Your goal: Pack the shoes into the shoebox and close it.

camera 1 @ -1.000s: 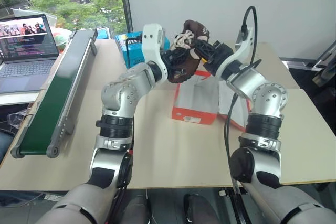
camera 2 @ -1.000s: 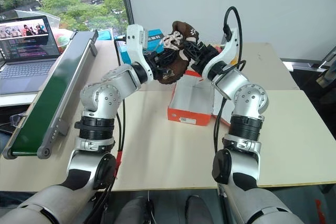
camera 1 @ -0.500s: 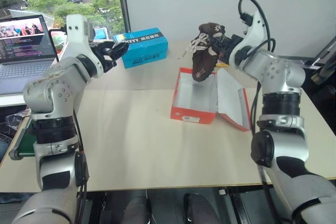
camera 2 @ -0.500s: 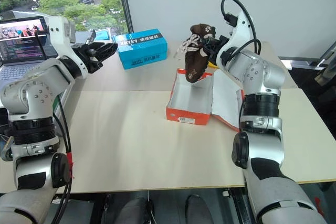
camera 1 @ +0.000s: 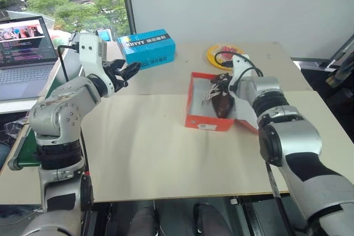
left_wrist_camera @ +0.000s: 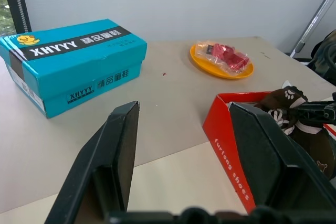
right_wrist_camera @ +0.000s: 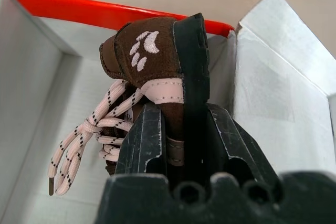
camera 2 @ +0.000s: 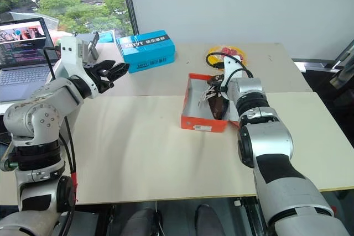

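Since the earlier frame the right claw (right_wrist_camera: 181,145) has carried the shoes (camera 1: 220,101) down into the shoebox (camera 1: 194,99) on the table (camera 1: 149,136), pinching them still (release pending). Left claw (left_wrist_camera: 184,145) is spread, empty, well apart. The lid is still open.

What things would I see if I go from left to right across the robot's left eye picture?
laptop → left gripper → blue box → shoebox → shoe
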Robot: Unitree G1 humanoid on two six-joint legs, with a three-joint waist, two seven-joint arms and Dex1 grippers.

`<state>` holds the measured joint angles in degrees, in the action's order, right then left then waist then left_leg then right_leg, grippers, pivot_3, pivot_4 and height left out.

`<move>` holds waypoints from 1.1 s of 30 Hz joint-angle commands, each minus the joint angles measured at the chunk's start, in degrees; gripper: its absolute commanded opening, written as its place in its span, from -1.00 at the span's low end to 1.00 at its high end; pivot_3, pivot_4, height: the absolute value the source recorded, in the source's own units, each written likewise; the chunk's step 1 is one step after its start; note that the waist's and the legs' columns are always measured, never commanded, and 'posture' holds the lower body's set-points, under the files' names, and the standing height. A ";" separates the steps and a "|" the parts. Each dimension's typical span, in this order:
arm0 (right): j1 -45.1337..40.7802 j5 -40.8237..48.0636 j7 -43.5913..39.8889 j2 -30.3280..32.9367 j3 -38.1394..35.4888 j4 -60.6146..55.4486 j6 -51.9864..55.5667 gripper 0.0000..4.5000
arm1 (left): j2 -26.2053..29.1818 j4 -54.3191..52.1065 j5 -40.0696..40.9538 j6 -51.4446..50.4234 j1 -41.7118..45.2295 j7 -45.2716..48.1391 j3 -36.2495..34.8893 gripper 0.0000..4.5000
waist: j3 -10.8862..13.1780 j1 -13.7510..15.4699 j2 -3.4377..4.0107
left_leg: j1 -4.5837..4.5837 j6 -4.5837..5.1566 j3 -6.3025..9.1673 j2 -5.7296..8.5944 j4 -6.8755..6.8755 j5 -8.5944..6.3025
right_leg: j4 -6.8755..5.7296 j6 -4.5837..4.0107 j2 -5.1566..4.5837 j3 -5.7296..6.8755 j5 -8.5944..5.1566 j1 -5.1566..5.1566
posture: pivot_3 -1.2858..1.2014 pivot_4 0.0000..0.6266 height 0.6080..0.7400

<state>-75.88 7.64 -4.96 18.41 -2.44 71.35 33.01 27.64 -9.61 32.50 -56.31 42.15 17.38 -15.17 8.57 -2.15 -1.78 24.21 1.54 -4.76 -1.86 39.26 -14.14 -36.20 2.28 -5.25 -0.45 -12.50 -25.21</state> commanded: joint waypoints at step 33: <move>18.08 16.01 -27.00 -3.46 -3.08 -60.99 9.27 0.99 | 5.16 -3.10 -10.60 11.61 -16.79 -9.07 -10.23 0.29 | -0.01 0.13 -0.01 | -0.15 0.43 0.07 -0.07 -0.12 -0.23 | -0.03 0.00 -0.07 -0.01 0.10 0.11 | 0.03 -0.52 1.00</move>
<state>-58.61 21.76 -29.98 15.22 -6.70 16.12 42.94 32.29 -11.68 23.44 -48.83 25.49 9.40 -22.89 8.55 -2.03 -1.80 24.07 1.99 -4.69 -1.92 39.14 -14.34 -36.23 2.27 -5.33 -0.44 -12.40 -25.13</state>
